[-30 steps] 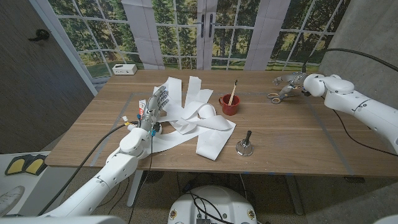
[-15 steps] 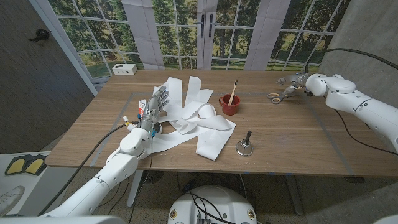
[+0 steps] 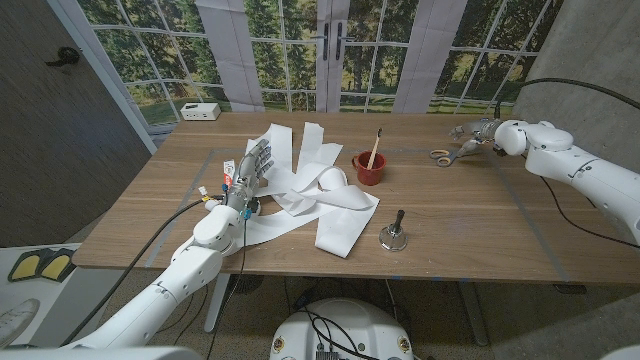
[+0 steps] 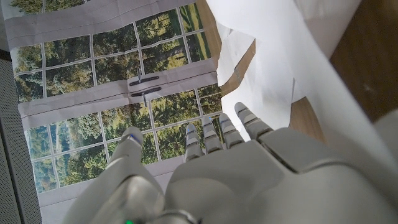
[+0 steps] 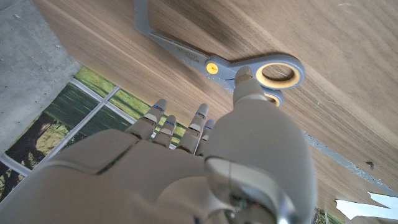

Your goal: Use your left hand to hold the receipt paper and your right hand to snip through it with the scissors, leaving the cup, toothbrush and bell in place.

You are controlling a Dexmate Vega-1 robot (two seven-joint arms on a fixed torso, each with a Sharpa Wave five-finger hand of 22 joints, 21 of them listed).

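Reaching for the scissors [image 5: 217,64] comes next: they lie flat on the table [image 3: 470,215] touching the right hand [image 3: 478,131], one fingertip at their yellow loops, blades running away from them. Left hand [image 3: 250,170], fingers spread, hovers over the receipt paper [image 3: 330,205].

cup [image 3: 368,168], bell [image 3: 391,234] mid-table; bare wood around scissors [image 3: 441,155]

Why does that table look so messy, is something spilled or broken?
Nothing looks spilled or broken. The mess is the receipt paper, lying in loose, crumpled, overlapping strips across the table's middle. The red cup stands upright with the toothbrush in it, and the bell is upright too.
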